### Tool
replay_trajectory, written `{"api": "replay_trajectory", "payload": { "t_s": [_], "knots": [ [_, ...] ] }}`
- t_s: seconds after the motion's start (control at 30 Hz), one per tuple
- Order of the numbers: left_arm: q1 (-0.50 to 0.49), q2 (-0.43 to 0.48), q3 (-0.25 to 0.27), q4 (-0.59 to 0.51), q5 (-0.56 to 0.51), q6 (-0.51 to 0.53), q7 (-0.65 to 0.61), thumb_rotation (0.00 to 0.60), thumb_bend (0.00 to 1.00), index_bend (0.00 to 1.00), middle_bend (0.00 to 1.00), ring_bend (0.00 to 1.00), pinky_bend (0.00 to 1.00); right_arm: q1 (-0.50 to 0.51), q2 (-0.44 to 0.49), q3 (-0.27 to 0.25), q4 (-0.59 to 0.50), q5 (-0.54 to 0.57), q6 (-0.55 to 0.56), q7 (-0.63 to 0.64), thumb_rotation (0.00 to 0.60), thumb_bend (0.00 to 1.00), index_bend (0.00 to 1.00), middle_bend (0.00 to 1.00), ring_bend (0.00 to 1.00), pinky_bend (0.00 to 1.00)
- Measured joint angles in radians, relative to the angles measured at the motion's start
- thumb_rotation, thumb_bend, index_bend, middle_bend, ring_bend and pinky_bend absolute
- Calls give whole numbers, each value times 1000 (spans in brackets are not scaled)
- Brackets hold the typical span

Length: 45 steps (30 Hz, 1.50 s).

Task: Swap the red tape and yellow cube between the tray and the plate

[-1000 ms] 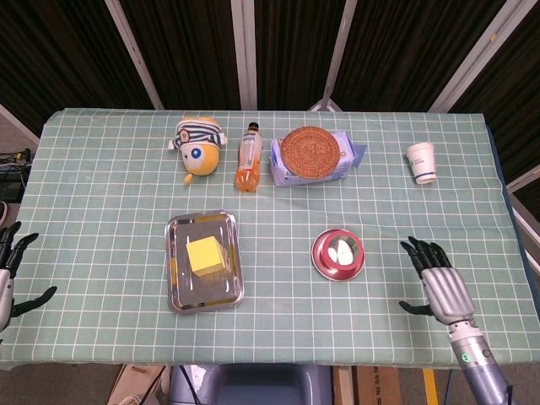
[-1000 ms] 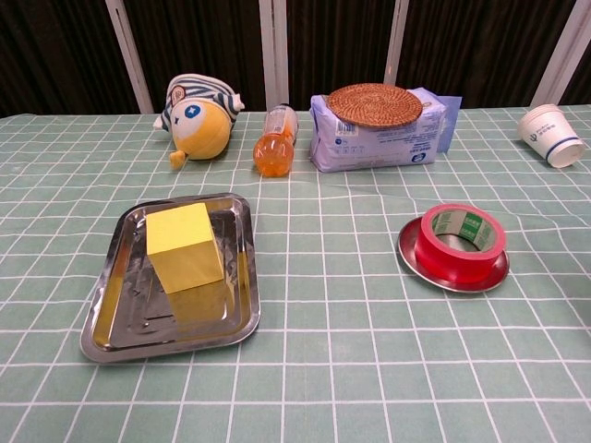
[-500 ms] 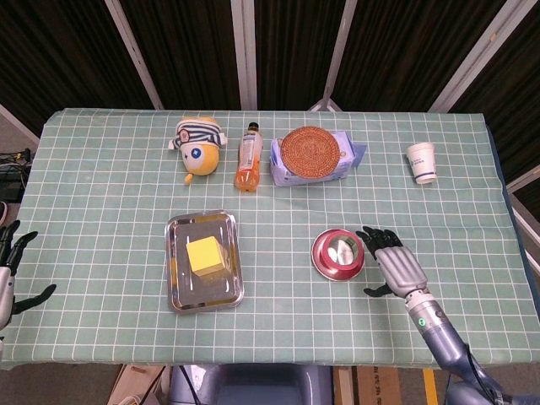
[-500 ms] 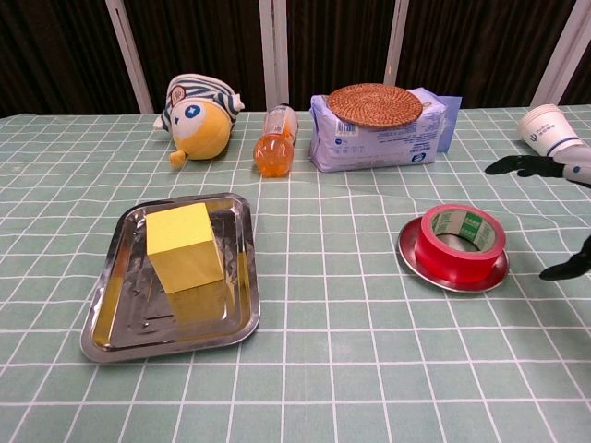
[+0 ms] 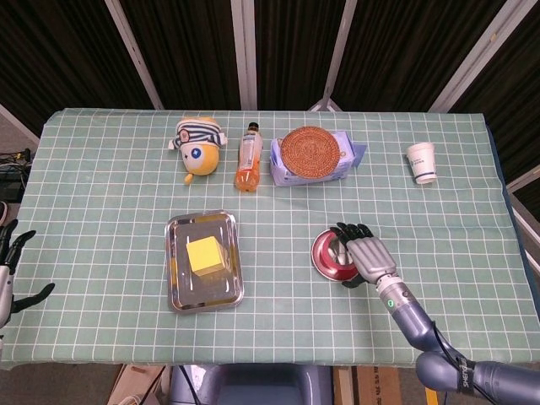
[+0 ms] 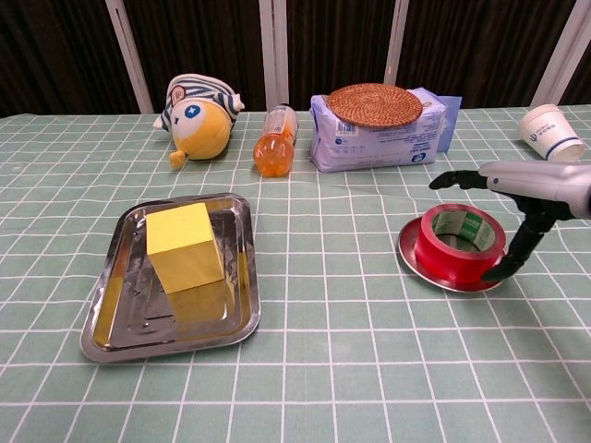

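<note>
Hovering right over the red tape (image 6: pixel 461 242), the right hand (image 5: pixel 364 251) is spreading its fingers wide, holding nothing. The tape is sitting on the plate (image 6: pixel 450 277) on the bench (image 5: pixel 101 194), and the yellow cube (image 6: pixel 185 246) is resting in the tray (image 6: pixel 108 333). The left hand (image 5: pixel 10 274) is hanging open off the bench's near left edge.

- I see the table (image 5: pixel 101 169) covered by a pale green cloth (image 6: pixel 351 369) with a white grid.
- Behind it, a dark ribbed wall (image 5: pixel 186 51) crossed by pale slanted bars (image 5: pixel 243 51).
- Light is even, no hard shadows on the cloth.
- Below the front table edge: a cardboard box (image 5: pixel 135 384) and a grey seat (image 5: pixel 253 384).
- Cables (image 5: pixel 13 160) on the floor at far left.
</note>
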Motion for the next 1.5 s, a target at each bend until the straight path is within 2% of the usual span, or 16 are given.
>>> {"api": "replay_trajectory", "payload": {
  "t_s": [0.23, 0.43, 0.7, 0.93, 1.17, 1.33, 1.5],
  "knots": [
    [-2, -4, -2, -1, -6, -6, 13, 600, 176, 171, 7, 0, 99, 51, -45, -9, 65, 58, -6, -23, 600, 45, 2, 0, 3, 0],
    [-2, -5, -4, -2, -11, -5, 15, 600, 176, 171, 7, 0, 100, 71, -51, -23, 78, 78, -6, -31, 600, 46, 21, 32, 67, 0],
    [-3, -4, -2, -4, -13, -12, 16, 600, 176, 171, 7, 0, 102, 78, -52, -38, 79, 84, 24, -36, 600, 45, 178, 155, 227, 53],
    [-3, -3, -1, -8, -14, -13, 19, 600, 176, 171, 7, 0, 103, 84, -80, -55, 111, 74, 62, -59, 600, 42, 243, 197, 275, 75],
    [-6, -3, 0, -10, -15, -21, 22, 600, 176, 171, 6, 0, 107, 87, -94, -63, 125, 54, 77, -57, 600, 86, 386, 313, 375, 136],
    [-7, -1, 2, -12, -13, -24, 17, 600, 177, 171, 6, 0, 107, 86, -95, -59, 128, 21, 100, -48, 600, 103, 408, 329, 384, 139],
    [-9, -2, 0, -8, -17, -26, 16, 600, 177, 171, 6, 0, 106, 102, -78, -28, 102, 17, 109, -48, 600, 103, 411, 330, 384, 139]
  ]
}}
